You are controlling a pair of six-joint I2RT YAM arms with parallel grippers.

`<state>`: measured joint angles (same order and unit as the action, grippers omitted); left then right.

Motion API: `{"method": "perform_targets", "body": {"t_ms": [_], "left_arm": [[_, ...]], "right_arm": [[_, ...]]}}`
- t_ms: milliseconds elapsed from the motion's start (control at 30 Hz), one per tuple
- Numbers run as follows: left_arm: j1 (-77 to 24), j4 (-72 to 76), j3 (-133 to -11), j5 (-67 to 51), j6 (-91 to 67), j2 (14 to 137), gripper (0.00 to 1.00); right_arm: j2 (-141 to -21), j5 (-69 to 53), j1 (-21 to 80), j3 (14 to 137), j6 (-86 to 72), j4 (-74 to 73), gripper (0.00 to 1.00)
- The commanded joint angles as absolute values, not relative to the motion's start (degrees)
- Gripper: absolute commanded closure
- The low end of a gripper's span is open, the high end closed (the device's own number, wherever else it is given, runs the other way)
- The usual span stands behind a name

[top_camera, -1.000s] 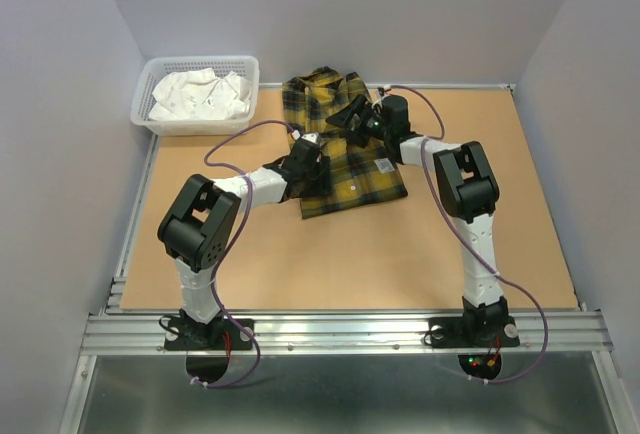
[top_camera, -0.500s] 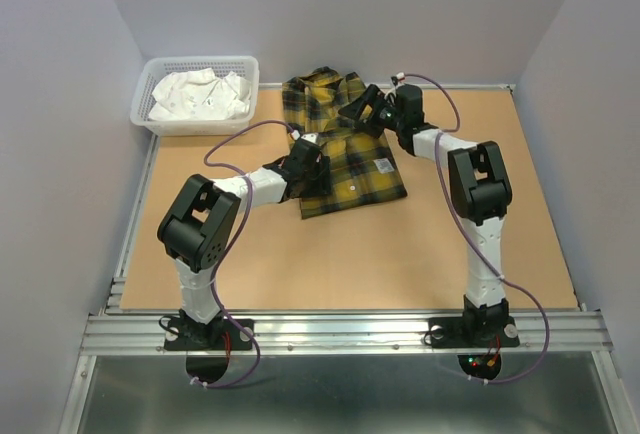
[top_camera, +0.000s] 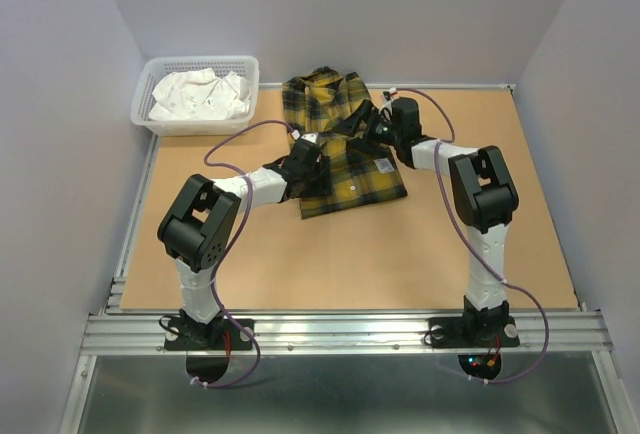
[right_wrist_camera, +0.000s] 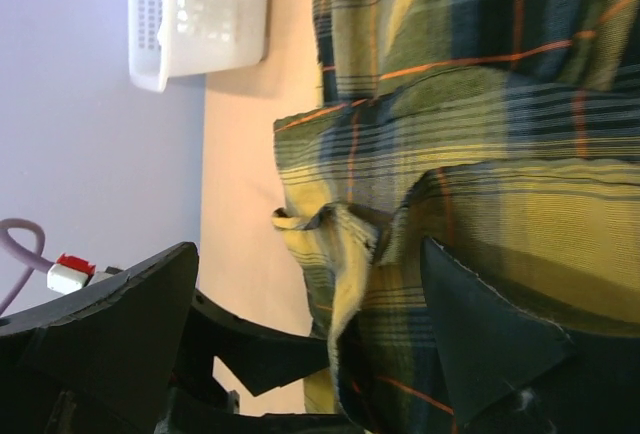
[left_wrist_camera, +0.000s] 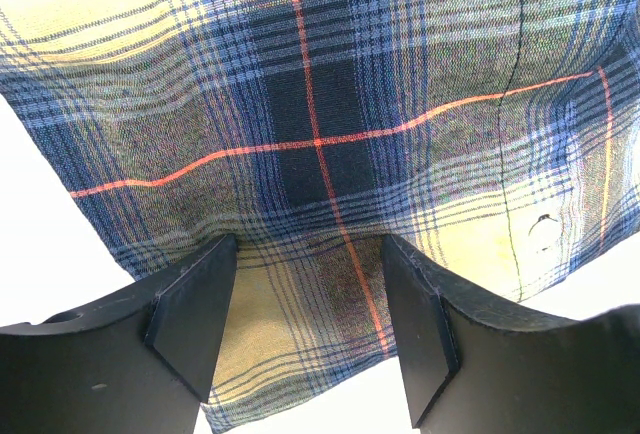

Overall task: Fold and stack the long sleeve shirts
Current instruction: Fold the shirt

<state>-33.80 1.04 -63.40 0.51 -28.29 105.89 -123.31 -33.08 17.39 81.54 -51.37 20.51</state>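
Note:
One long sleeve shirt (top_camera: 350,169), yellow flannel with dark plaid and thin red lines, lies folded at the back middle of the table. My left gripper (top_camera: 303,162) sits low on its left edge. In the left wrist view this gripper (left_wrist_camera: 305,244) is open, and flat plaid cloth (left_wrist_camera: 330,104) runs between and under its fingers (left_wrist_camera: 190,314). My right gripper (top_camera: 358,122) hovers over the shirt's upper right part. In the right wrist view it (right_wrist_camera: 310,249) stands wide open, with a rumpled fold of the shirt's edge (right_wrist_camera: 345,254) lying between its fingers, ungripped.
A white plastic basket (top_camera: 140,112) holding white cloth stands at the back left corner, also seen in the right wrist view (right_wrist_camera: 150,64). Grey walls close in the left, back and right. Bare brown tabletop (top_camera: 360,254) lies in front of the shirt.
My right arm swung its elbow to the right; its gripper rose a little, then came down again over the shirt's upper right, opening slightly. The left arm has not moved.

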Motion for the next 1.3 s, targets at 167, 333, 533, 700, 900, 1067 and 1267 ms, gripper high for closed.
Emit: {"method": "perform_targets", "body": {"t_ms": [167,333,533,700,900,1067,1267], "left_arm": [[-33.5,-3.3,-62.3,3.2,-27.0,105.6,0.28],[-33.6,-3.3,-62.1,3.3,-27.0,105.6,0.28],[-33.6,-3.2,-61.5,3.3,-26.9,105.5,0.28],[-33.6,-3.2,-60.7,4.0,-27.2,104.9,0.28],[-33.6,-3.3,-60.0,4.2,-27.8,104.7,0.28],[-33.6,-3.4,-59.2,4.2,-27.8,104.4,0.28],[-33.6,-3.9,-58.7,4.0,-27.9,103.0,0.28]], "right_arm": [[-128.8,-36.3,20.6,88.2,-56.0,25.8,0.03],[-132.0,-35.5,20.7,92.5,-57.0,26.0,0.04],[-135.3,-34.6,20.7,97.6,-57.2,25.8,0.03],[-135.4,-32.2,18.7,96.9,-55.9,25.8,0.04],[-133.9,-27.3,14.0,87.9,-53.0,27.2,0.04],[-133.5,-24.7,9.5,79.6,-52.4,29.9,0.05],[-129.8,-24.6,6.3,74.4,-50.8,30.5,0.05]]}}
